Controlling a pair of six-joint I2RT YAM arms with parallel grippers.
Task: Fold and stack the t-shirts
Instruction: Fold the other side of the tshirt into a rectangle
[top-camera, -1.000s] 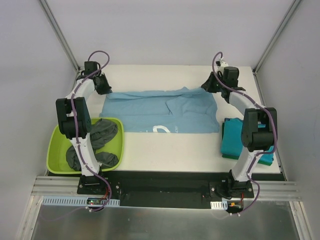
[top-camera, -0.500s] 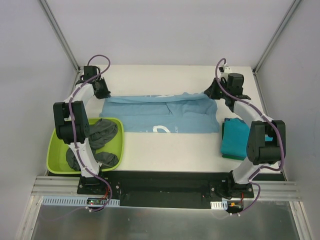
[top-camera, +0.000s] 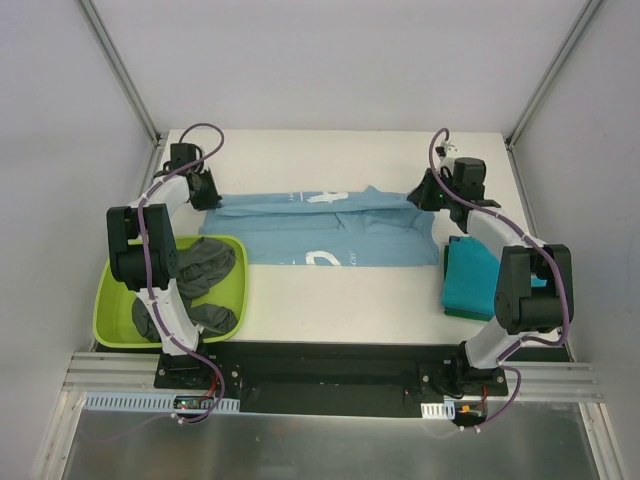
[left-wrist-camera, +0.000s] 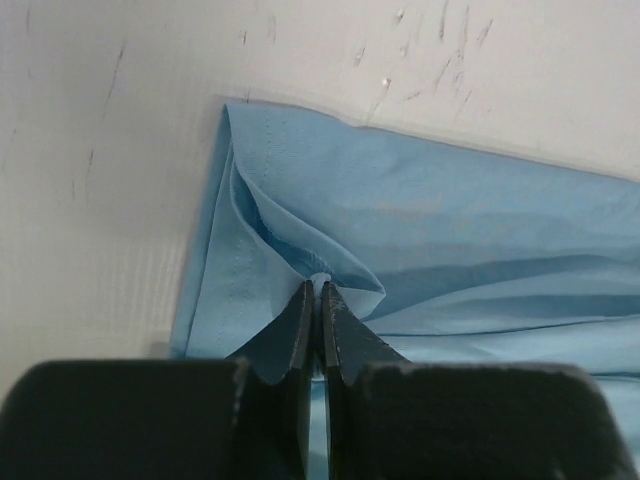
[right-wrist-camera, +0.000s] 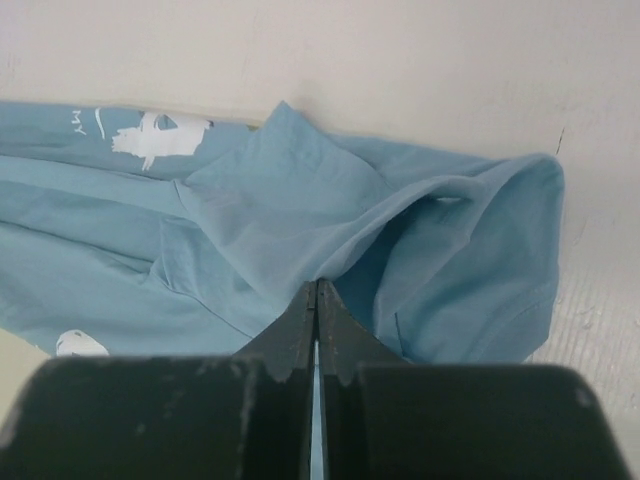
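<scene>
A light blue t-shirt with white printed marks lies spread across the middle of the table, its far edge folded toward me. My left gripper is shut on the shirt's far left corner. My right gripper is shut on the far right corner. A folded teal t-shirt lies at the right edge, partly under my right arm. Dark grey t-shirts sit crumpled in the tub.
A lime-green plastic tub stands at the near left beside my left arm. Bare white table lies beyond the blue shirt, and a bare strip lies in front of it. Grey walls close in both sides.
Both grippers have moved toward me with the blue shirt's far edge, folding it over. A white print on the underside now shows on the fold.
</scene>
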